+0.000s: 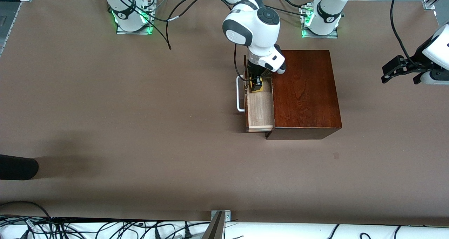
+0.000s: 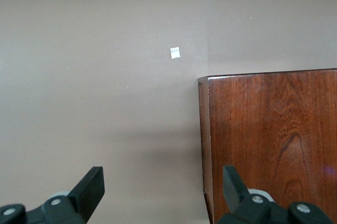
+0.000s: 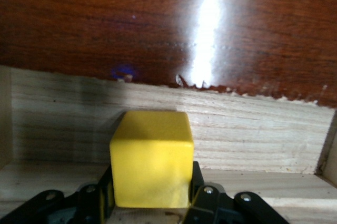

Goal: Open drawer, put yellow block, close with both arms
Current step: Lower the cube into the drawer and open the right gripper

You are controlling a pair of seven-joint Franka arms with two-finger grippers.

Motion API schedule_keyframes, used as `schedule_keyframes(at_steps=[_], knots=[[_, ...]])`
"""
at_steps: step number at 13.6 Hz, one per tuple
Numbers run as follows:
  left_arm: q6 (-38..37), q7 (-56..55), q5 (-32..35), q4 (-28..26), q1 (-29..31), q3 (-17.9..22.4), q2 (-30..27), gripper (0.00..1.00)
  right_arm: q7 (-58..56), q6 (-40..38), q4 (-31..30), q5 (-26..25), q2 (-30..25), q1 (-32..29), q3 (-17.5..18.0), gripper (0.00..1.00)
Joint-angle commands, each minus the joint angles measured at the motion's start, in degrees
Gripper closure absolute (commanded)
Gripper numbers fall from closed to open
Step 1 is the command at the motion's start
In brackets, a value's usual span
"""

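Observation:
The dark mahogany box (image 1: 305, 91) stands mid-table, and its drawer (image 1: 260, 109) is pulled out toward the right arm's end, white handle (image 1: 240, 95) outermost. My right gripper (image 1: 256, 85) reaches down into the end of the pale tray farther from the front camera, shut on the yellow block (image 1: 257, 87). In the right wrist view the yellow block (image 3: 151, 158) sits between the black fingers of the right gripper (image 3: 151, 195), with the tray's inner wall (image 3: 247, 129) ahead of it. My left gripper (image 1: 400, 70) waits open over the table at the left arm's end. From its wrist, the left gripper (image 2: 160, 190) faces the box (image 2: 274, 139).
A dark rounded object (image 1: 17, 167) pokes in at the table's right-arm end, near the front camera. Cables (image 1: 105, 228) and a metal bracket (image 1: 219, 225) lie along the near edge. A small white speck (image 2: 175, 52) marks the brown table beside the box.

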Motion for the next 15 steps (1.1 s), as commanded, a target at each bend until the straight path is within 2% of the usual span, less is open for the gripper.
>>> schedule_keyframes(at_steps=[1,2,5,7,11,15], knots=[[-0.56,0.61,-0.39,0.67,-0.07,0.12,0.09,0.00,0.71,-0.57,1.56,-0.67,1.42,0.14,-0.56,0.65],[-0.56,0.61,-0.39,0.67,-0.07,0.12,0.09,0.00,1.06,-0.57,1.64,-0.41,1.33,0.14,-0.56,0.01],[-0.39,0.43,-0.39,0.67,-0.07,0.03,0.18,0.00,1.41,-1.35,2.00,0.38,0.54,0.05,-0.21,0.00],[-0.47,0.34,-0.39,0.67,-0.07,0.03,0.10,0.00,2.99,-2.41,3.05,4.15,-1.04,-0.21,-0.64,0.00],[-0.65,0.34,-0.48,0.75,-0.16,-0.14,-0.08,0.00,7.90,-2.67,3.40,6.80,-6.31,-1.26,-0.73,0.00],[-0.65,0.35,-0.92,1.10,-0.86,-0.41,-0.17,0.00,9.24,-3.72,3.31,9.17,-12.10,-7.40,-0.82,0.00]])
